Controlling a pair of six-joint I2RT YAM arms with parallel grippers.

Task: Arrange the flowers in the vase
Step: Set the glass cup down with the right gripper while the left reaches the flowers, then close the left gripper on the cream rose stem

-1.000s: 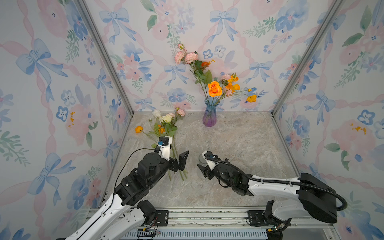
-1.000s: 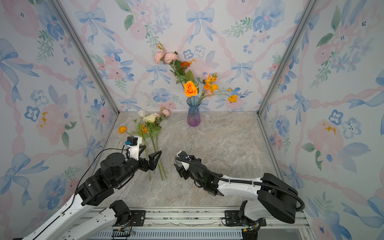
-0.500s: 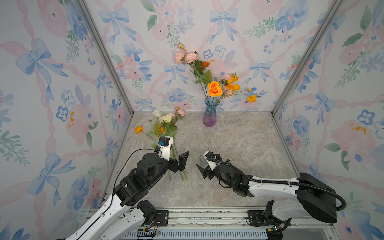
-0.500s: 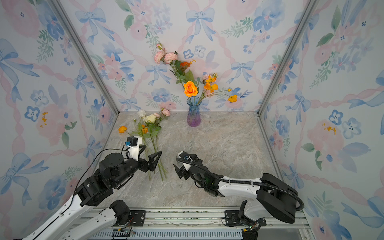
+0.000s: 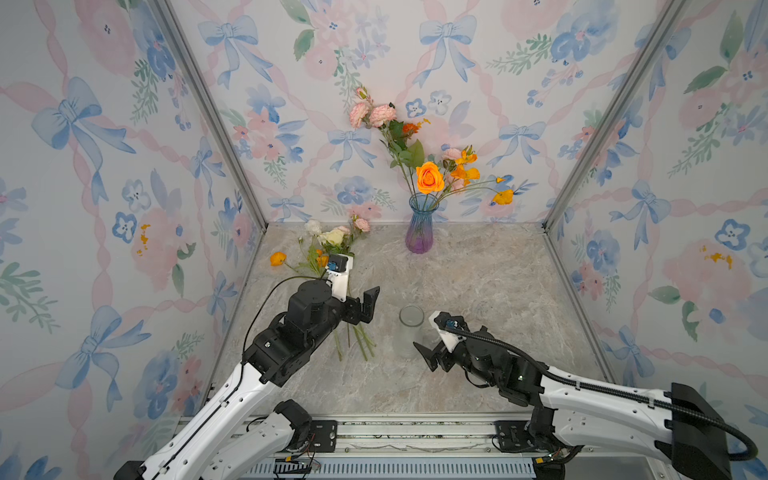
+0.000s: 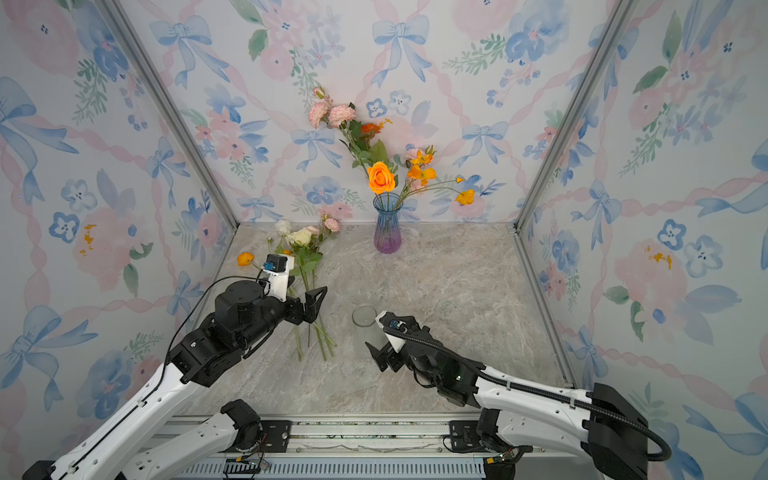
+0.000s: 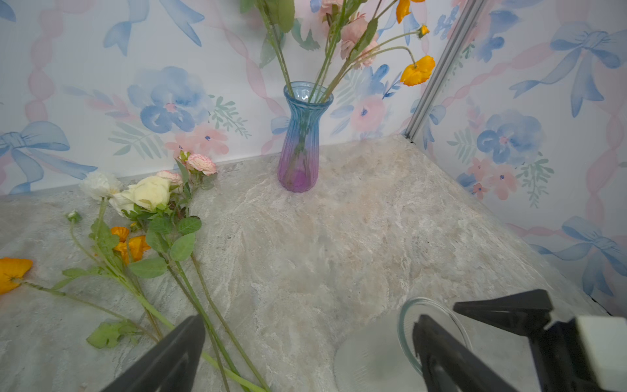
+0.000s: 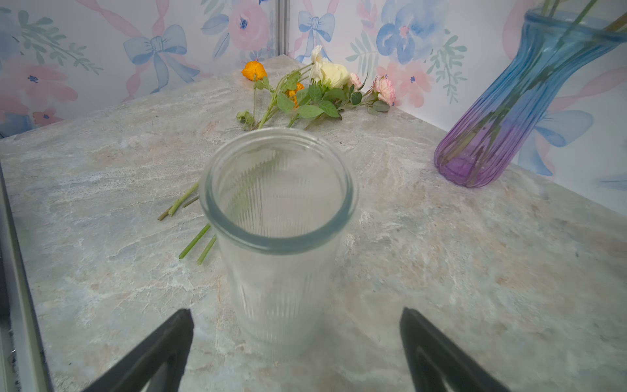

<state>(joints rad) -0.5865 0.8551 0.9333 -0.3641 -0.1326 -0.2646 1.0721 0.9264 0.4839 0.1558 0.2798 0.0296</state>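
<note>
Flowers (image 5: 334,237) lie loose left of the clear jar (image 5: 409,336), more stand in the blue-purple vase (image 5: 419,232) beyond it; your right gripper (image 8: 295,312) gapes empty just beside the jar, your left gripper (image 7: 308,319) equally wide.

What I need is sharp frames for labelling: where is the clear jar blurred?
Right wrist view: the clear jar is soft, near the lens; the loose flowers behind are sharper. Left wrist view: the jar smears at the frame edge. Both top views: small but in focus.
</note>
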